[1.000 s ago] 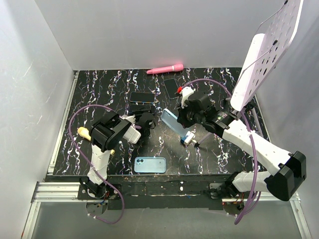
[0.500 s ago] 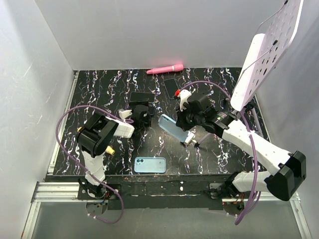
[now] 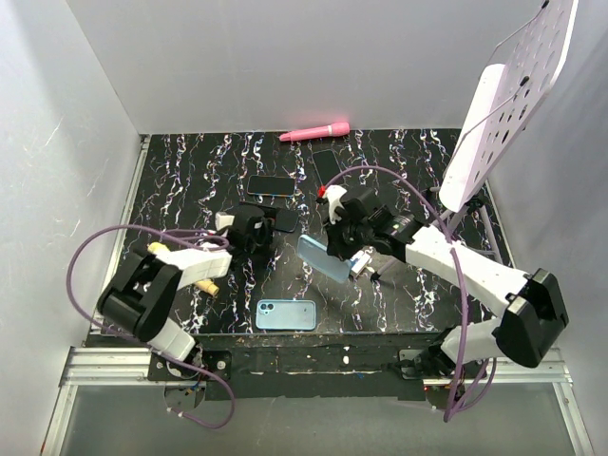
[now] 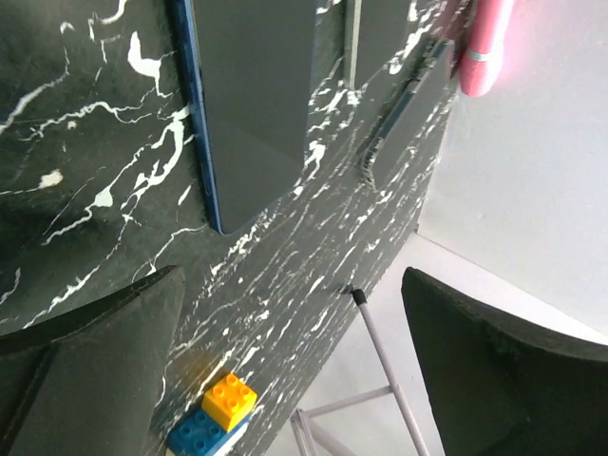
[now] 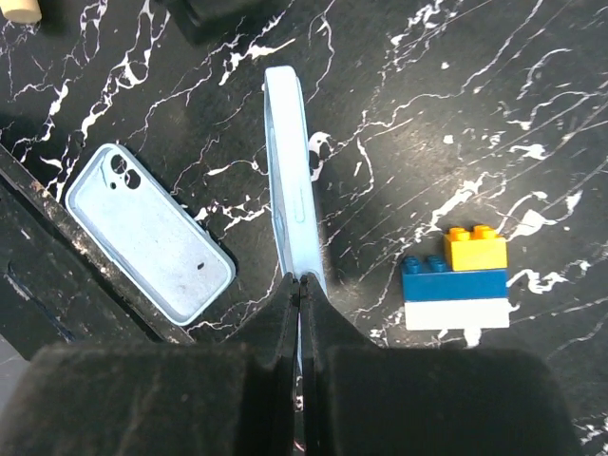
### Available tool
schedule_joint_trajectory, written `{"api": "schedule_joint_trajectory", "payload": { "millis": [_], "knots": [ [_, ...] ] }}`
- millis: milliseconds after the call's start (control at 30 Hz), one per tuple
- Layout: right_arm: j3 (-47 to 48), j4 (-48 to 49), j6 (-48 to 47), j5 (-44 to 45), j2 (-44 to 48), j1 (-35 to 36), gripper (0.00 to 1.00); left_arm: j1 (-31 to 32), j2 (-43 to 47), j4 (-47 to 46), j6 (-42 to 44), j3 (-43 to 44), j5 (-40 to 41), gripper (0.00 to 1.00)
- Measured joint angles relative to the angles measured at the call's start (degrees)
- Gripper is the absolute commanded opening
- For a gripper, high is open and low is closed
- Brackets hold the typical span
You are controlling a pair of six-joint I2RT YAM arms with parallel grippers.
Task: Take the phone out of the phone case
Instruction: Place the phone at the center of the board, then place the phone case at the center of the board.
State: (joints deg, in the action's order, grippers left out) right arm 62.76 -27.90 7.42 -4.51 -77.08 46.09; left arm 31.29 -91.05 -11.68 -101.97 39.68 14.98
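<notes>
The light blue phone case (image 5: 290, 190) is held edge-on above the table, with my right gripper (image 5: 300, 280) shut on its thin rim. From above, this phone case (image 3: 321, 258) hangs tilted at mid-table below the right gripper (image 3: 336, 245). A dark phone (image 3: 284, 219) lies flat on the table, just right of my left gripper (image 3: 249, 231). The left gripper (image 4: 294, 380) stands wide open with nothing between its fingers (image 4: 85, 370). In the left wrist view the phone (image 4: 252, 104) shows a dark screen and a blue edge.
A second light blue case (image 3: 286, 313) lies inner face up near the front edge. Two more dark phones (image 3: 272, 185) (image 3: 326, 163) and a pink object (image 3: 314, 131) lie at the back. Stacked toy bricks (image 3: 359, 264) sit beside the held case. A white perforated stand (image 3: 503, 104) rises at right.
My left gripper opened, let go of the dark phone and rose a little. The right gripper carried the blue case toward the front left.
</notes>
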Motion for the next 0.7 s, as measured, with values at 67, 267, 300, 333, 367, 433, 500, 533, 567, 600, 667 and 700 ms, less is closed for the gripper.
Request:
{"api": "schedule_joint_trajectory", "payload": {
  "millis": [67,267,300,333,367,433,500,533,567,600,667,700],
  "knots": [
    [-0.61,0.79,0.83,-0.81,-1.27,0.31,0.01,-1.38,4.46,1.27,2.16,-1.62,-1.27,0.98],
    [-0.79,3.96,2.75,-3.17,-6.64,0.55,0.01,-6.49,16.96,6.91,12.2,-2.84,-2.49,0.98],
    [-0.79,4.28,2.91,-3.32,-7.45,0.55,0.01,-7.41,19.08,8.13,14.56,-2.82,-2.58,0.98],
    [-0.79,4.48,3.23,-3.48,-8.7,0.55,0.01,-8.2,21.33,9.38,16.87,-2.82,-2.58,0.98],
    [-0.79,4.46,3.41,-3.45,-9.7,0.55,0.01,-8.92,23.58,10.62,19.19,-2.82,-2.49,0.98],
    [-0.74,4.44,4.15,-2.97,-12.35,0.55,0.01,-9.79,28.11,12.79,23.56,-2.78,-2.29,0.98],
    [-0.74,4.15,4.61,-1.44,-14.95,0.55,0.01,-9.92,32.96,14.95,27.67,-2.78,-2.36,0.98],
    [-0.72,4.31,4.59,-0.17,-15.89,0.52,0.01,-9.92,35.58,15.8,29.55,-2.78,-2.4,0.98],
    [-0.72,4.37,4.59,1.09,-16.65,0.17,0.01,-9.92,38.23,16.5,31.26,-2.78,-2.56,0.98],
    [-0.66,4.44,4.59,1.95,-17.31,-0.04,0.01,-9.92,40.41,16.98,32.52,-2.78,-2.69,0.98],
    [-0.04,4.52,4.52,3.34,-19.69,-0.24,0.01,-9.92,45.48,18.12,35.5,-2.8,-3.21,0.98],
    [0.33,4.55,4.5,3.89,-21.16,-0.17,0.02,-9.92,47.76,18.69,37.0,-2.8,-3.61,0.98]
  ]
}}
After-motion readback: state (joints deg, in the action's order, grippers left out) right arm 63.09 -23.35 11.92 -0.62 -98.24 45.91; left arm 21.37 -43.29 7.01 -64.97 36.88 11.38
